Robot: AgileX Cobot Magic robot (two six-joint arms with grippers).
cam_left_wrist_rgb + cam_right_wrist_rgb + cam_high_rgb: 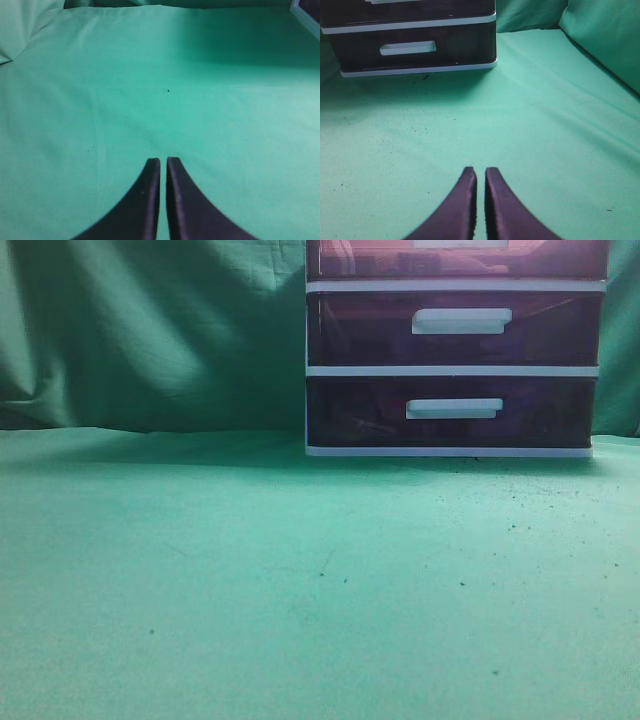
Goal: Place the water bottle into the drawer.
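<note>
The white-framed drawer unit (455, 370) stands at the back right of the green cloth. Its uppermost dark purple-red drawer (455, 258) shows only along its lower part at the top edge of the exterior view and looks pushed in. The water bottle is out of view in every frame. My left gripper (163, 161) is shut and empty, low over bare green cloth. My right gripper (480, 171) is shut and empty, over the cloth some way in front of the unit (415, 47). Neither gripper shows in the exterior view.
The two lower drawers (455, 325) (452, 410) with white bar handles are closed. A green cloth (300, 580) covers the table and hangs as a backdrop (150, 330). A corner of the unit shows at the top right of the left wrist view (306, 14).
</note>
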